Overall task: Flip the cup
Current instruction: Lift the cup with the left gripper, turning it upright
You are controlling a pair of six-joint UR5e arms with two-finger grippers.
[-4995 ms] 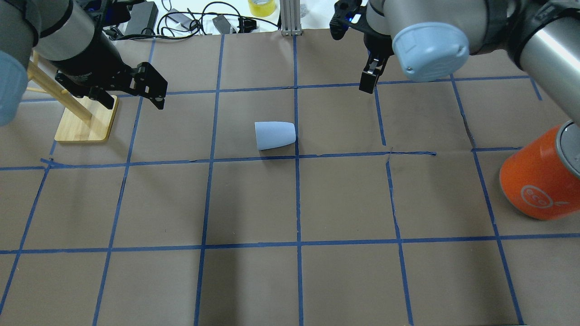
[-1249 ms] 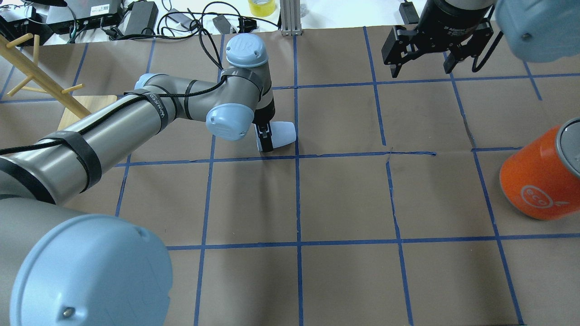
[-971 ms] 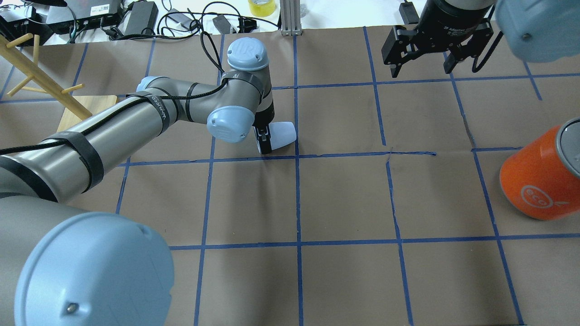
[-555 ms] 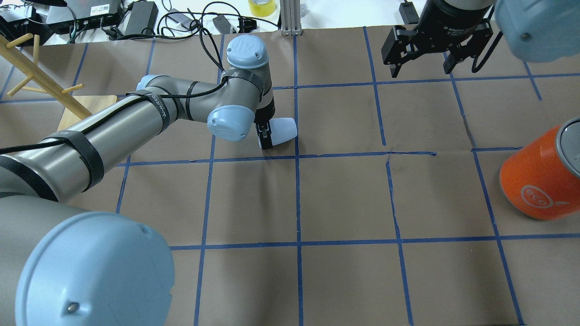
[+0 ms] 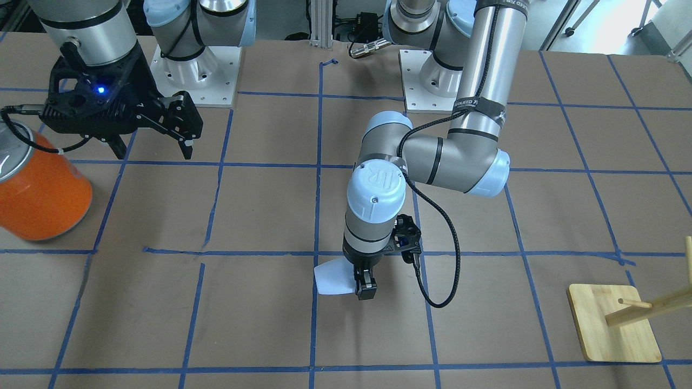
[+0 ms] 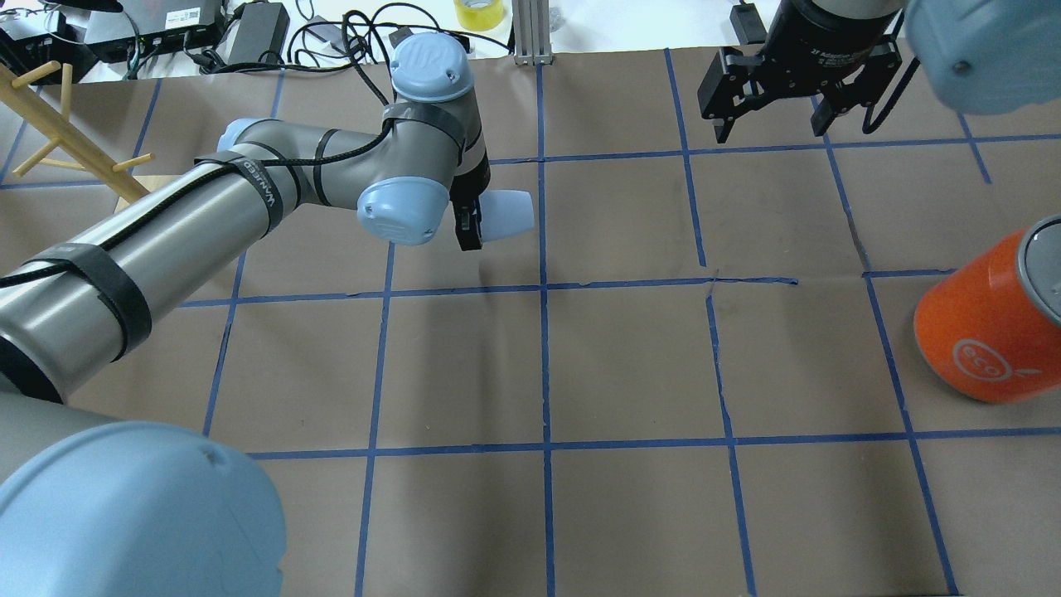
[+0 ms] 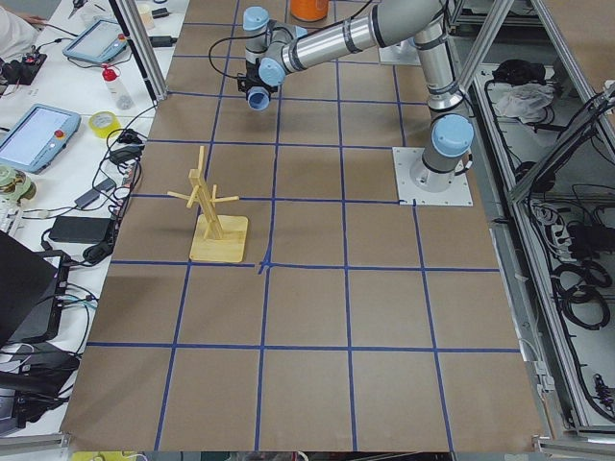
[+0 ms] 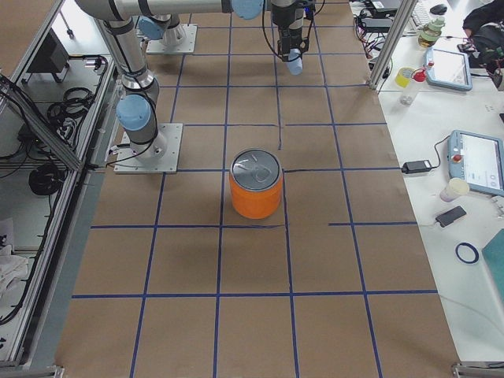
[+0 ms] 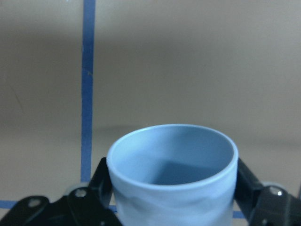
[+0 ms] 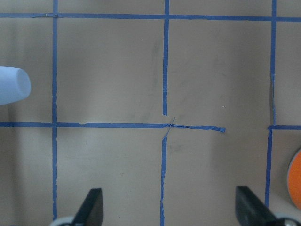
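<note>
The cup (image 6: 507,213) is a pale bluish-white tumbler, held on its side a little above the brown table. Its narrow base points toward the robot's right. My left gripper (image 6: 469,225) is shut on the cup near its rim. In the front-facing view the cup (image 5: 331,279) sticks out beside the left gripper (image 5: 365,284). The left wrist view shows the cup's open mouth (image 9: 171,165) between the black fingers (image 9: 101,175). My right gripper (image 6: 771,124) hangs open and empty at the far right, well away from the cup. It also shows in the front-facing view (image 5: 151,143).
A large orange can (image 6: 986,332) stands on the right part of the table. A wooden peg rack (image 6: 75,141) on a square base (image 5: 613,324) stands at the far left. Cables and boxes lie beyond the table's far edge. Blue tape lines grid the table.
My left gripper has risen and moved toward the far side with the cup, which has left the table. The right arm has not moved in the last second.
</note>
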